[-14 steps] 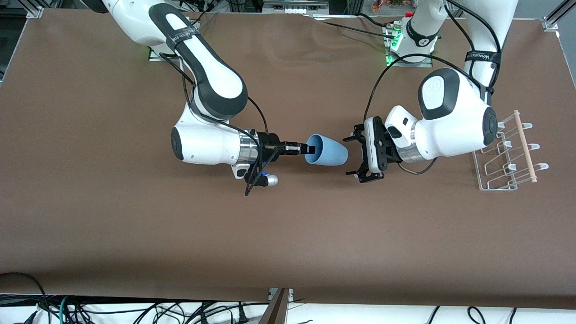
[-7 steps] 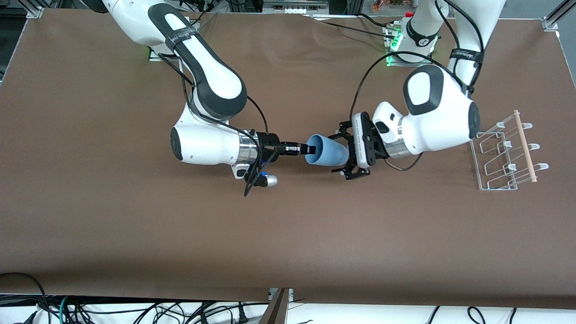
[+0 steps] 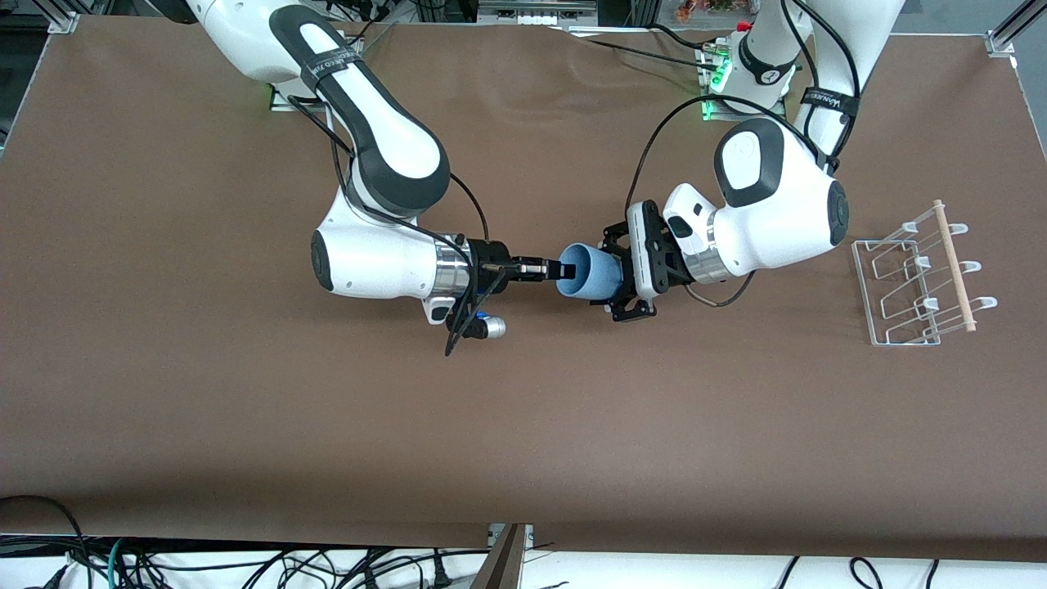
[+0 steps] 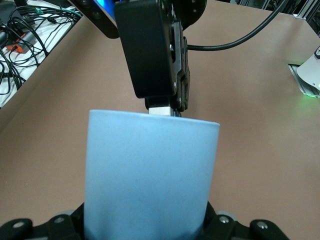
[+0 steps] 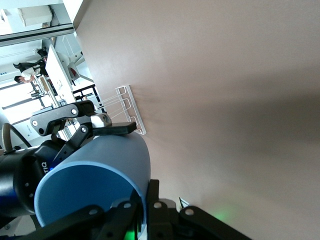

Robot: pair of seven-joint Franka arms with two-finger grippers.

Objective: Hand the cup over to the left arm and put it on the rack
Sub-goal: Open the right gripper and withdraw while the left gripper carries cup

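Reaching in from the rack end, the left arm now has its left pincer pinching the cup's base over mid-counter; the right pincer pinches the cup's rim.
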